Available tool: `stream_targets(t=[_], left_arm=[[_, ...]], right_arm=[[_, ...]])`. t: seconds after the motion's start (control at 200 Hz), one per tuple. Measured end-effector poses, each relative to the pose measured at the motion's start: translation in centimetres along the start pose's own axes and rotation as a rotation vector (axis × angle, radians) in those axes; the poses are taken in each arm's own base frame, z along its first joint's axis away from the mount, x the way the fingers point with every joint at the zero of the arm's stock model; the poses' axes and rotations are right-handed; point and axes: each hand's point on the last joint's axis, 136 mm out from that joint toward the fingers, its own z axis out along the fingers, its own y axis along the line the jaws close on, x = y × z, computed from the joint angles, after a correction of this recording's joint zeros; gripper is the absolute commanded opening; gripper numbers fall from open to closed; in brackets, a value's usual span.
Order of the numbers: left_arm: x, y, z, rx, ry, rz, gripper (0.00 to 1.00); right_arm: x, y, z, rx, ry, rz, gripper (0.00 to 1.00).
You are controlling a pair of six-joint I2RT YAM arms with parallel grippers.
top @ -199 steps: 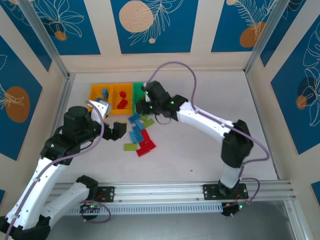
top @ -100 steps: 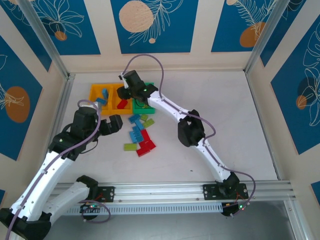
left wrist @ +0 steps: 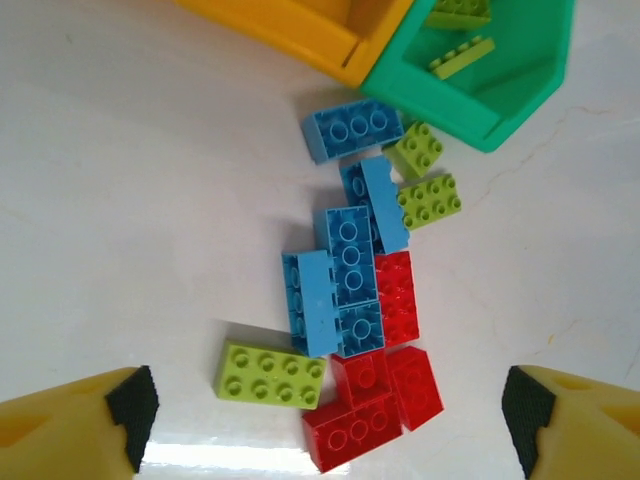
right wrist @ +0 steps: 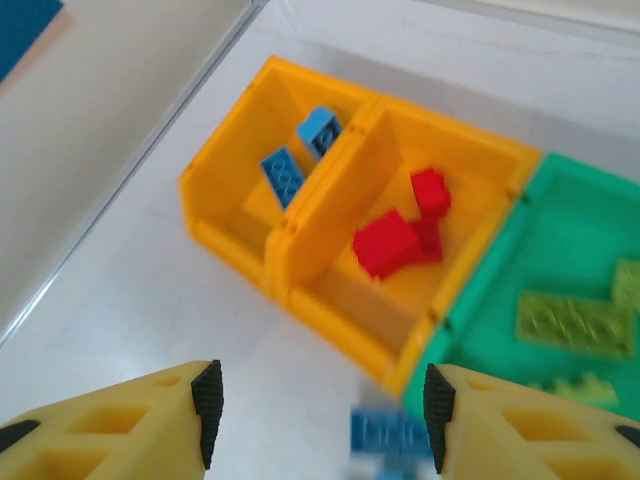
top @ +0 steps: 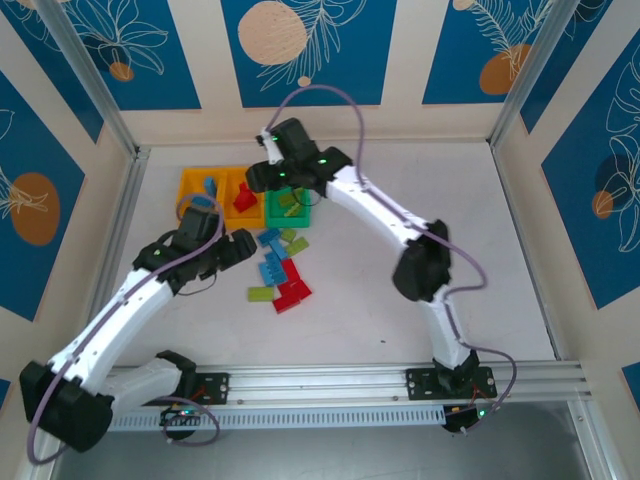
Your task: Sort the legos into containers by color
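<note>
The legos lie in a loose pile (top: 278, 272) on the white table: light blue bricks (left wrist: 345, 270), red bricks (left wrist: 375, 400) and lime green bricks (left wrist: 270, 375). My left gripper (left wrist: 325, 425) hovers open just left of the pile (top: 242, 250), with nothing in it. The containers (top: 190, 178) stand in a row behind the pile. My right gripper (right wrist: 320, 410) is open and empty above them (top: 260, 180). Blue bricks (right wrist: 290, 165) lie in the left orange bin, red ones (right wrist: 400, 235) in the middle orange bin, lime ones (right wrist: 570, 320) in the green bin (right wrist: 500, 290).
A metal rail (top: 130, 200) and the wall close off the left side, right beside the bins. The right arm's elbow (top: 425, 270) hangs over the table's middle right. One blue brick (right wrist: 385, 435) lies just in front of the bins.
My right arm swung from the green bin's near edge over the orange bins, and its jaws opened. The left gripper moved down, beside the pile.
</note>
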Motion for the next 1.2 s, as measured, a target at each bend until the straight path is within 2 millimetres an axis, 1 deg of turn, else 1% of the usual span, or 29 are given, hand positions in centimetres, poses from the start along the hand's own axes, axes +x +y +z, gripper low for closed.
stream_targets(t=[0.07, 0.135, 0.205, 0.27, 0.34, 0.45, 0.5, 0.545, 0.635, 0.71, 0.89, 1.02, 1.1, 1.17, 1.2], left_arm=[[0.5, 0.1, 2.2, -0.033, 0.052, -0.026, 0.71], [1.1, 0.4, 4.1, -0.067, 0.101, -0.043, 0.67], [1.9, 0.6, 5.9, -0.096, 0.149, -0.056, 0.65], [2.5, 0.8, 7.3, -0.113, 0.184, -0.062, 0.63], [3.1, 0.8, 8.6, -0.119, 0.222, -0.062, 0.62], [3.9, 0.4, 10.5, -0.126, 0.276, -0.05, 0.62], [4.1, 0.1, 11.2, -0.129, 0.292, -0.037, 0.6], [4.3, 0.0, 11.8, -0.134, 0.305, -0.029, 0.57], [4.8, 0.3, 12.6, -0.15, 0.325, -0.021, 0.49], [5.0, 0.6, 12.9, -0.162, 0.334, -0.022, 0.46], [5.8, 1.6, 13.0, -0.183, 0.347, -0.012, 0.45], [7.0, 3.4, 13.0, -0.226, 0.368, 0.008, 0.45], [7.4, 4.2, 13.0, -0.247, 0.377, 0.029, 0.4], [7.3, 4.3, 12.9, -0.251, 0.372, 0.043, 0.32], [7.3, 4.5, 12.8, -0.257, 0.37, 0.051, 0.3]], right_arm=[[0.9, 0.0, -4.8, -0.01, -0.01, 0.039, 0.6], [2.0, -0.2, -8.5, -0.013, -0.025, 0.074, 0.6], [3.6, -0.5, -11.2, -0.009, -0.025, 0.111, 0.6], [5.5, -1.0, -12.4, -0.001, -0.006, 0.145, 0.6], [7.6, -1.6, -12.8, 0.017, 0.029, 0.182, 0.62], [10.9, -3.0, -12.1, 0.055, 0.106, 0.241, 0.63], [11.9, -3.5, -11.9, 0.071, 0.133, 0.261, 0.63], [12.3, -3.9, -11.8, 0.08, 0.147, 0.278, 0.63], [12.2, -4.2, -11.9, 0.086, 0.145, 0.294, 0.63], [12.1, -4.3, -12.0, 0.087, 0.141, 0.298, 0.63], [11.9, -4.1, -12.0, 0.082, 0.139, 0.301, 0.63], [11.8, -4.0, -11.7, 0.074, 0.147, 0.308, 0.63], [11.8, -3.9, -11.5, 0.068, 0.153, 0.312, 0.63], [11.8, -3.8, -11.4, 0.062, 0.158, 0.315, 0.63], [11.8, -3.7, -11.3, 0.059, 0.162, 0.316, 0.63]])
